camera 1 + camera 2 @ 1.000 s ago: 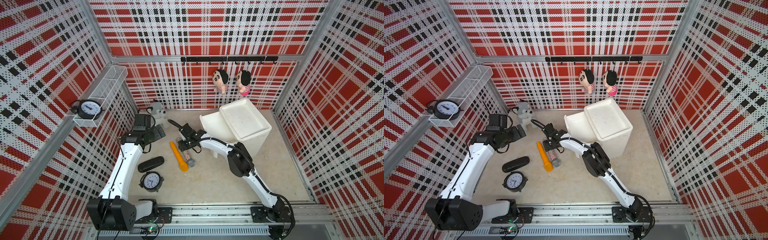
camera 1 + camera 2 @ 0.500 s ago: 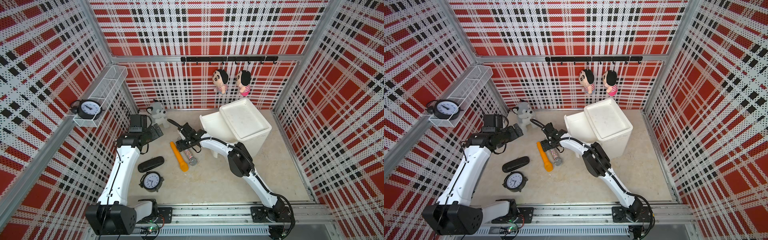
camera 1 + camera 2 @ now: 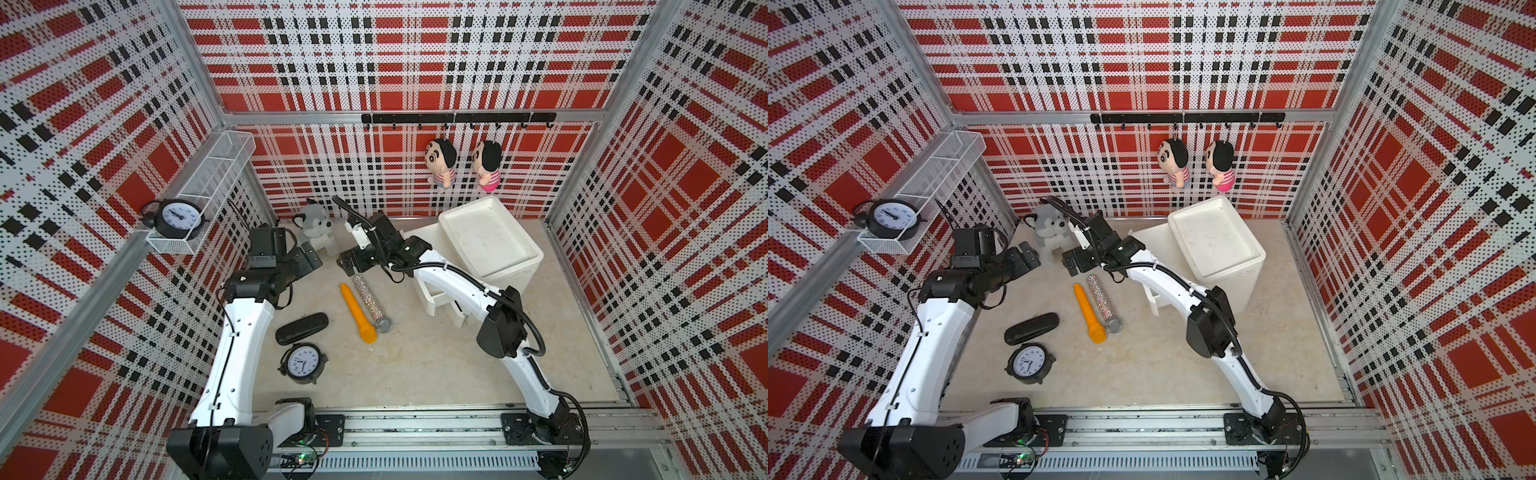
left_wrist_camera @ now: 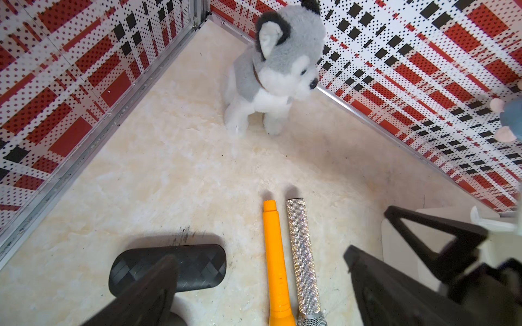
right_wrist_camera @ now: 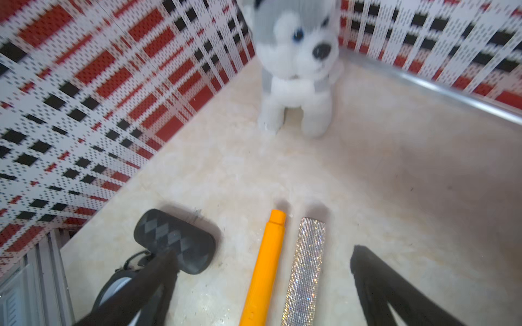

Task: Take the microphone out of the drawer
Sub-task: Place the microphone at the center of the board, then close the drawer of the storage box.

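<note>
So the glittery silver microphone with the mesh head is out on the beige marbled surface. It's lying flat around the middle, a bit toward the left edge, mesh head pointing at the front edge. It's parallel to an orange plastic flashlight, pretty much touching it. The right gripper sits over the mic's tail end, jaws spread wide with nothing in them. The left gripper is nearer the left edge, jaws wide apart too, also empty. The white plastic drawer unit stands by the back edge, right of middle, with a drawer pulled out. A grey-and-white husky plush sits in the back-left corner. A black oval glasses case and a black round alarm clock lie toward the front-left.
</note>
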`<state>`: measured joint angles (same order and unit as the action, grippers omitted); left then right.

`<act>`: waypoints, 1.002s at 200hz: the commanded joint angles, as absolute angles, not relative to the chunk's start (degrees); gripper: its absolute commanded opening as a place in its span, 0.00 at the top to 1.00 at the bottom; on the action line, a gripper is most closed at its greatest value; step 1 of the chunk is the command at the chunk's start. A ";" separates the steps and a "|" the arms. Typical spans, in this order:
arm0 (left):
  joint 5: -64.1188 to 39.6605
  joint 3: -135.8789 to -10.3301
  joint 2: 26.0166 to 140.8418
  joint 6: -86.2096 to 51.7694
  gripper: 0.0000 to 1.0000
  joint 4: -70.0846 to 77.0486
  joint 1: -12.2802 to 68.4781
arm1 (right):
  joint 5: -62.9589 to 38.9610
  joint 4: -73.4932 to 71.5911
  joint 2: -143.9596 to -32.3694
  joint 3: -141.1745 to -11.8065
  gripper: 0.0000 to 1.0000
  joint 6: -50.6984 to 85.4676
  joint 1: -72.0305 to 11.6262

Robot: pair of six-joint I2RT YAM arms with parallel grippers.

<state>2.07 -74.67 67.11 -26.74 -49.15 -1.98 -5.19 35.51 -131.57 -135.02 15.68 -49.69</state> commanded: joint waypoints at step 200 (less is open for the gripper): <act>-4.14 -76.22 76.58 -18.68 0.02 -42.22 33.26 | -3.99 43.64 -86.64 -101.40 0.00 9.36 -11.68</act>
<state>-1.50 -75.59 75.37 -21.37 -45.15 31.75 -0.23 43.66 -91.31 -105.62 8.75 -17.45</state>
